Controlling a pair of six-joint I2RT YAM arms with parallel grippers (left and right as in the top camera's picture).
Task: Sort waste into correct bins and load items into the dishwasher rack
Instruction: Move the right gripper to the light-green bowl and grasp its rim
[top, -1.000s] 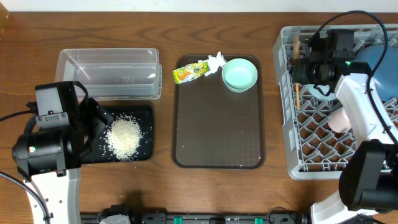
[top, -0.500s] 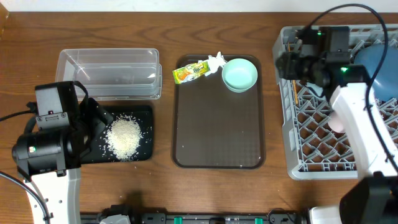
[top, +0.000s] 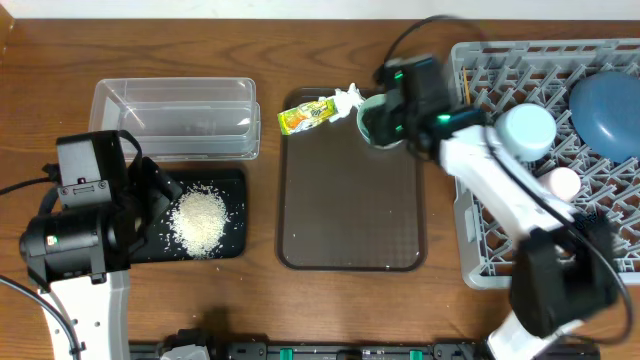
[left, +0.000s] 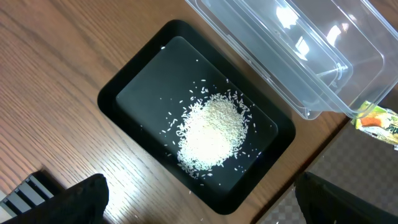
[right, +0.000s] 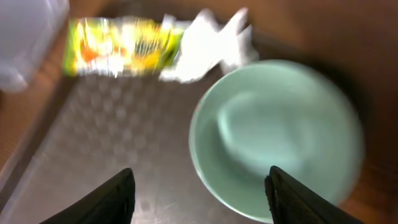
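Observation:
Rice (left: 211, 130) is heaped in the black tray (left: 137, 87), beside the clear tub (left: 311, 56). My left gripper (left: 211, 208) hangs open above the tray's near corner, holding nothing. On the brown serving tray (top: 350, 210), the mint green bowl (right: 280, 137) sits next to the yellow-green wrapper (right: 121, 46) and the white tissue (right: 208, 40). My right gripper (right: 202, 199) is open just above the bowl's left rim, one finger over the bowl and the other over the tray. The grey rack (top: 480, 255) holds the dark blue plate (top: 608, 110), the light blue bowl (top: 527, 130) and the pink cup (top: 563, 183).
The right arm (top: 490, 175) reaches across the rack's left edge towards the serving tray. The left arm's body (top: 75, 240) stands at the table's front left. Bare wood lies between the black tray and the serving tray.
My right arm has swung left from the rack to above the mint green bowl, and its jaws have widened. The left arm has not moved.

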